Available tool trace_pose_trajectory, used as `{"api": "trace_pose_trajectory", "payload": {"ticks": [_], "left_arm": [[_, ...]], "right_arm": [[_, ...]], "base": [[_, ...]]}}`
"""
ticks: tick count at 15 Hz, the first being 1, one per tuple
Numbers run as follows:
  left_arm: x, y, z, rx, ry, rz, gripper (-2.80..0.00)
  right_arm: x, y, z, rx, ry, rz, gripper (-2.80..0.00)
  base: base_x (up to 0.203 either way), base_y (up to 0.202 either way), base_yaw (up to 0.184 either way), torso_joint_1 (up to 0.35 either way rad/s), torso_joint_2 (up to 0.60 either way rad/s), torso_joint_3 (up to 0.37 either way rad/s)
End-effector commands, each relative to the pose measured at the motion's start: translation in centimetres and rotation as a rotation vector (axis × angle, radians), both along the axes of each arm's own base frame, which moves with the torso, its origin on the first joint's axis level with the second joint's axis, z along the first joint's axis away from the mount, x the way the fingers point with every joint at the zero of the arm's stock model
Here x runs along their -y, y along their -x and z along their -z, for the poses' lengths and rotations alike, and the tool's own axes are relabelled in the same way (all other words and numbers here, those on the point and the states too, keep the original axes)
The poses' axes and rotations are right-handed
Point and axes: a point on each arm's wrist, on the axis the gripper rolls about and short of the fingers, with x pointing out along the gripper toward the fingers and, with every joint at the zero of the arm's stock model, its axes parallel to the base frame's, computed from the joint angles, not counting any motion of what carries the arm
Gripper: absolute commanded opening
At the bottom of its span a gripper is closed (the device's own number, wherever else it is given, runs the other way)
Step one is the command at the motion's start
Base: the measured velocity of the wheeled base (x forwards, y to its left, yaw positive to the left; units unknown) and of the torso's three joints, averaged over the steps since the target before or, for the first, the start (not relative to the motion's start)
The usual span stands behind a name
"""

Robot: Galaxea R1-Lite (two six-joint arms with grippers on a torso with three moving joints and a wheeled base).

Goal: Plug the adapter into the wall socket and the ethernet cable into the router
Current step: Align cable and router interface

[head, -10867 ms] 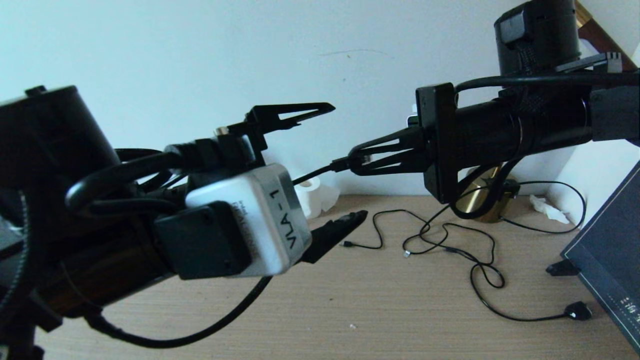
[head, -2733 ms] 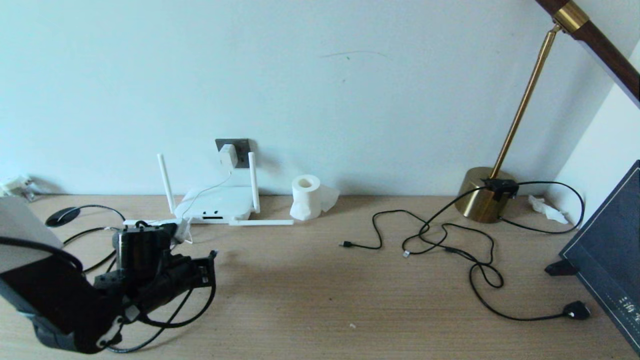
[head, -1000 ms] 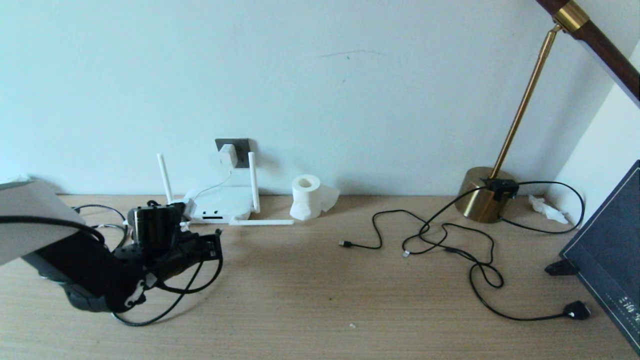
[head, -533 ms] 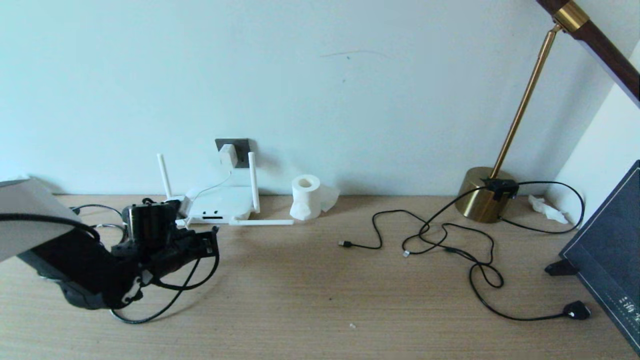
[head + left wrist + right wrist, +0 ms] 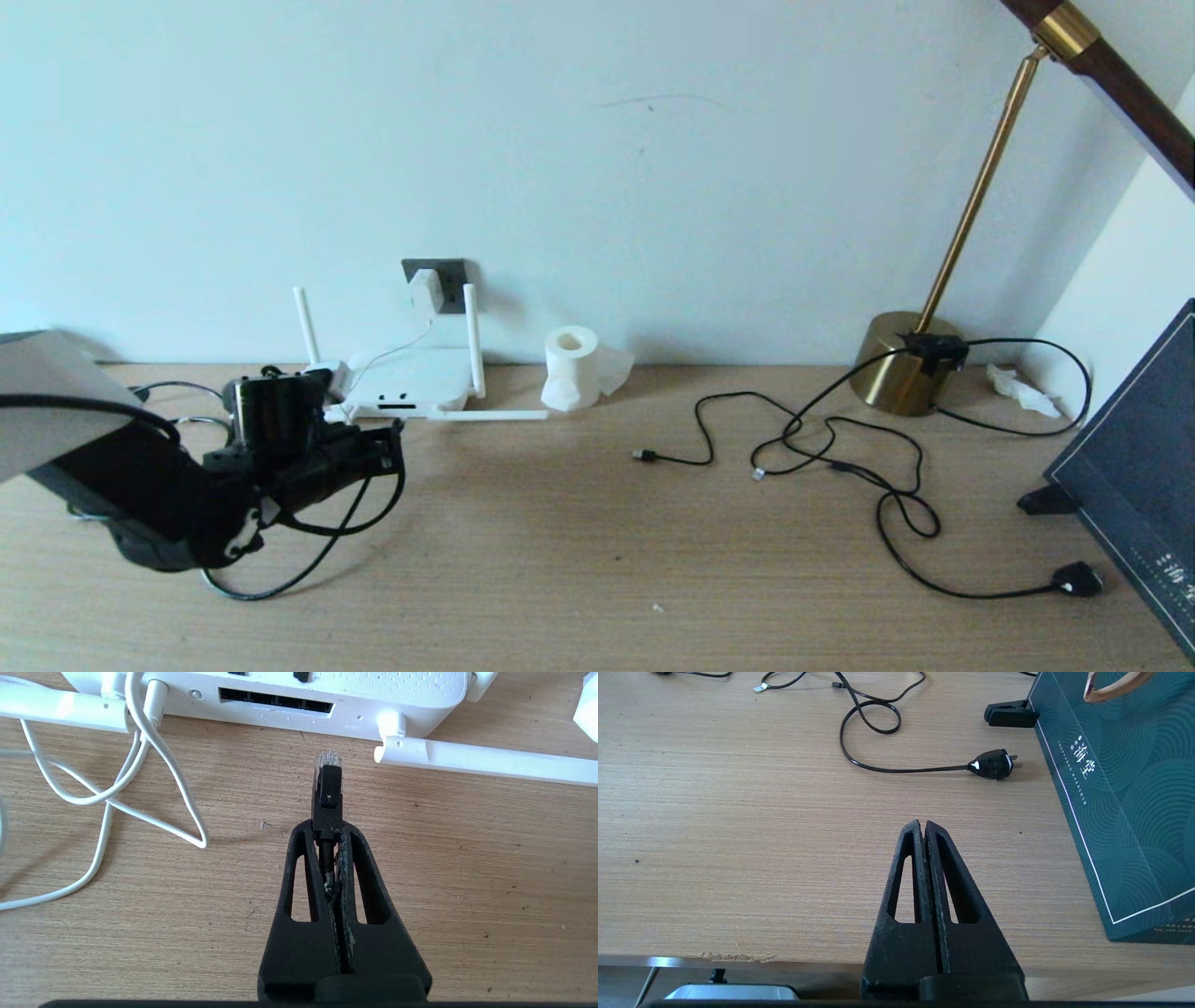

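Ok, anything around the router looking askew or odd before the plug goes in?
Yes: one slim white stick antenna of the flat white router lies flat on the wooden desk, while two others stand upright. Otherwise nothing stands out.

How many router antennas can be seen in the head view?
4: two antennas upright, at the router's left and right rear corners; one lying flat along its front; one folded, partly hidden behind the left gripper.

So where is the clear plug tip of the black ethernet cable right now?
In the left wrist view the black ethernet cable's clear plug tip sticks out of the shut left pincer, just short of the flat white router's dark port slot, not yet inserted.
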Motion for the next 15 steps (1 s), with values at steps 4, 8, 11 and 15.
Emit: {"api": "trace_pose_trajectory", "payload": {"ticks": [4, 8, 11, 15], "left_arm": [[0.0, -0.3, -0.2, 0.003, 0.007, 0.011, -2.8], [0.1, -0.8, 0.1, -0.003, 0.006, 0.012, -2.8], [0.1, -1.2, 0.4, -0.007, 0.006, 0.012, -2.8], [0.1, -1.5, 0.7, -0.008, 0.007, 0.012, -2.8]], "right_arm": [[0.0, 0.0, 0.0, -0.003, 0.001, 0.0, -2.8], [0.0, 0.0, 0.0, -0.003, 0.001, 0.0, -2.8], [0.0, 0.0, 0.0, -0.003, 0.001, 0.0, -2.8], [0.0, 0.0, 0.0, -0.003, 0.001, 0.0, -2.8]], "base": [[0.0, 0.0, 0.0, 0.0, 0.0, 0.0], [0.0, 0.0, 0.0, 0.0, 0.0, 0.0], [0.0, 0.0, 0.0, 0.0, 0.0, 0.0], [0.0, 0.0, 0.0, 0.0, 0.0, 0.0]]}}
